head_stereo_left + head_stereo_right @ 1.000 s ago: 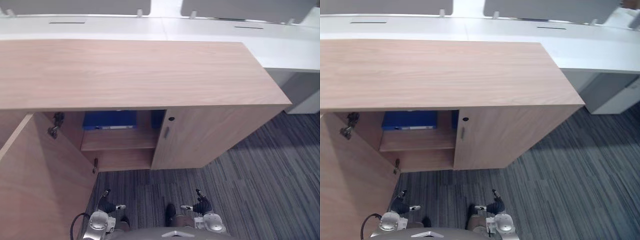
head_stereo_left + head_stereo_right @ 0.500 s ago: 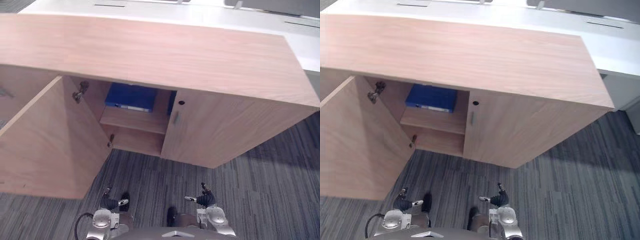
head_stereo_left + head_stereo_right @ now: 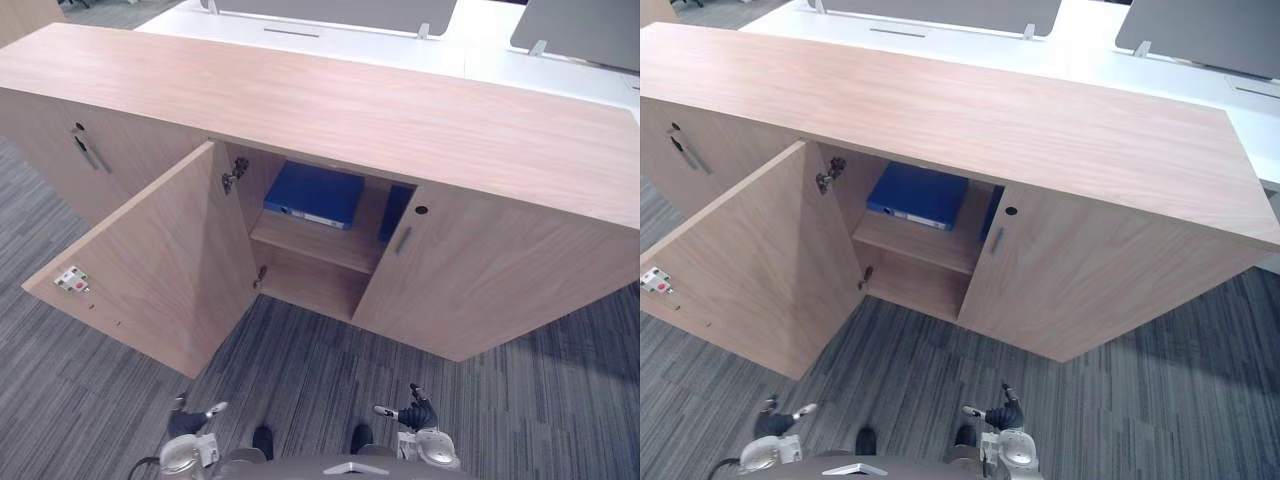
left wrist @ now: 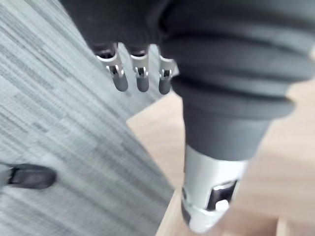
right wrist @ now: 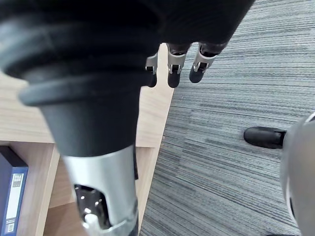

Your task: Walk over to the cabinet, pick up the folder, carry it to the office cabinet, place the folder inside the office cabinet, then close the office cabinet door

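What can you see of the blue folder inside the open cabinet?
The blue folder is a thick binder with a pale label on the spine, which faces outward. It lies flat on the upper shelf in the open compartment of the wooden cabinet, beside the swung-open door. Nothing lies on top of it.

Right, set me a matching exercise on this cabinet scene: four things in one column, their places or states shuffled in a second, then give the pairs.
Things:
1. blue folder
2. door left of the folder
3. door right of the folder
4. right hand

Places or states:
A. shut
B. lying flat on the shelf inside the cabinet
C. swung wide open
D. open and holding nothing, low over the carpet

Pairs: 1-B, 2-C, 3-A, 4-D
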